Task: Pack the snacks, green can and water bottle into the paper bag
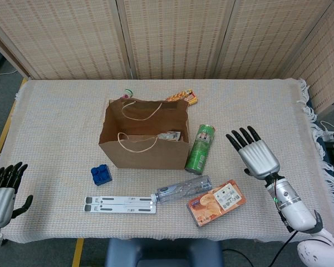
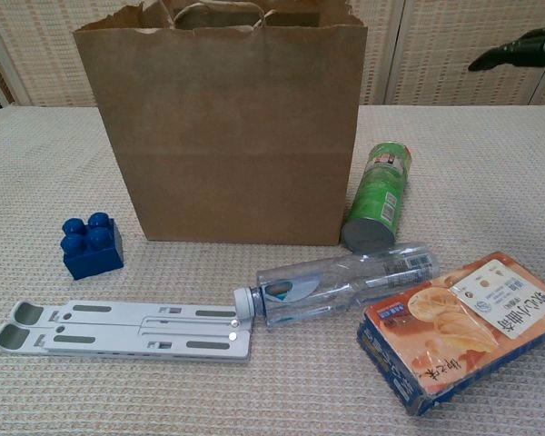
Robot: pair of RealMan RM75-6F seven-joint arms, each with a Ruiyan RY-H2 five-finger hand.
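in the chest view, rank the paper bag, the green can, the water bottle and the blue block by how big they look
1. paper bag
2. water bottle
3. green can, though it lies farther from the camera than the bottle, so this order is unsure
4. blue block
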